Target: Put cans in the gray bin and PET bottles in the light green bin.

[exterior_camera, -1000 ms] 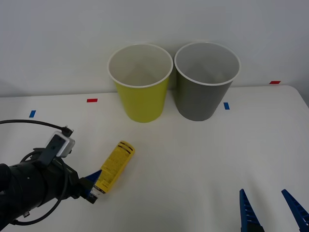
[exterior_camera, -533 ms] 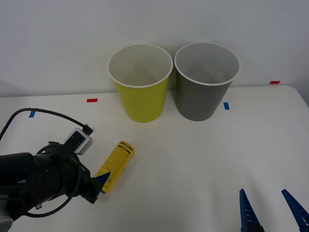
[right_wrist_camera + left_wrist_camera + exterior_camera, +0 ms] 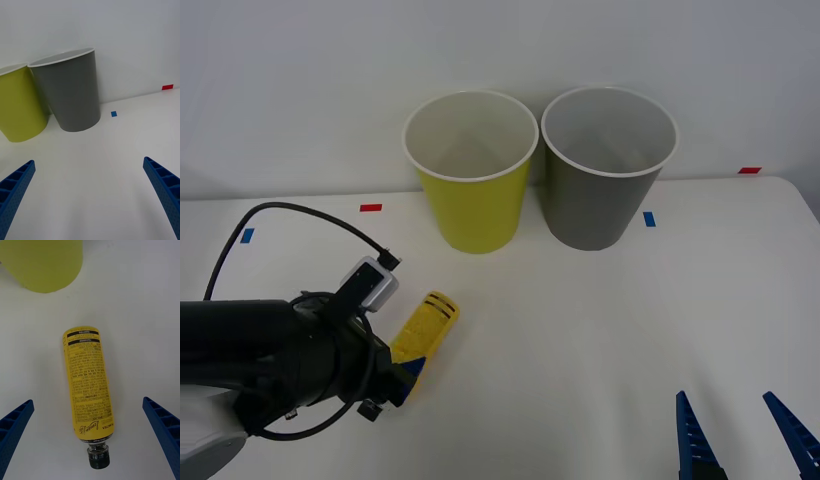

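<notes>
Left wrist view: left gripper [image 3: 90, 450] spread wide, holding nothing, above the PET bottle [image 3: 88, 390] | bottle lies flat on the table [image 3: 600, 330], long axis running from its cap between the fingers away toward the light green bin [image 3: 471, 170] | gray bin [image 3: 608, 165] beside it | right gripper [image 3: 745, 438] open, empty, well apart; left arm nearer.
</notes>
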Tool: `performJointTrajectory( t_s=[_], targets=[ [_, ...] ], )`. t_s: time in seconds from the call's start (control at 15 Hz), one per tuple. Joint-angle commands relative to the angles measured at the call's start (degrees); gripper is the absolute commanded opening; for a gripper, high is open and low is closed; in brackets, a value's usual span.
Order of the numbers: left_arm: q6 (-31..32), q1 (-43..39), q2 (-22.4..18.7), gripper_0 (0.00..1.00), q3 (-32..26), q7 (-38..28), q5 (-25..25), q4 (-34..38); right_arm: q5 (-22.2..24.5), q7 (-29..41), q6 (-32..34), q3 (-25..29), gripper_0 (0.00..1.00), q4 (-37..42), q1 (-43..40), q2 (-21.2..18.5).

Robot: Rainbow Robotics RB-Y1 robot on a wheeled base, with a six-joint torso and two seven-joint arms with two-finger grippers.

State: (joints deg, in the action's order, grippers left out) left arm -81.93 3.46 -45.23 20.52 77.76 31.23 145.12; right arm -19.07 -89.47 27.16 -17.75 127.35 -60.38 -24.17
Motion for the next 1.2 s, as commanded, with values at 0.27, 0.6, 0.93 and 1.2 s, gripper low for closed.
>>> performJointTrajectory(
  t_s=[0.27,0.6,0.93,1.2],
  targets=[
    [-2.3,7.7,3.1,1.0,6.1,-0.9,-3.2,-8.8,0.0,0.0,0.0,0.0,1.0,0.0,0.0,0.0],
    [-11.1,12.5,6.7,1.0,7.9,-1.6,-3.6,-10.6,0.0,0.0,0.0,0.0,1.0,0.0,0.0,0.0],
    [-12.2,15.1,11.4,1.0,8.0,-1.8,-3.5,-15.0,0.0,0.0,0.0,0.0,1.0,0.0,0.0,0.0],
    [-13.1,17.0,14.9,1.0,8.0,-1.3,-3.2,-20.4,0.0,0.0,0.0,0.0,1.0,0.0,0.0,0.0]
  ],
)
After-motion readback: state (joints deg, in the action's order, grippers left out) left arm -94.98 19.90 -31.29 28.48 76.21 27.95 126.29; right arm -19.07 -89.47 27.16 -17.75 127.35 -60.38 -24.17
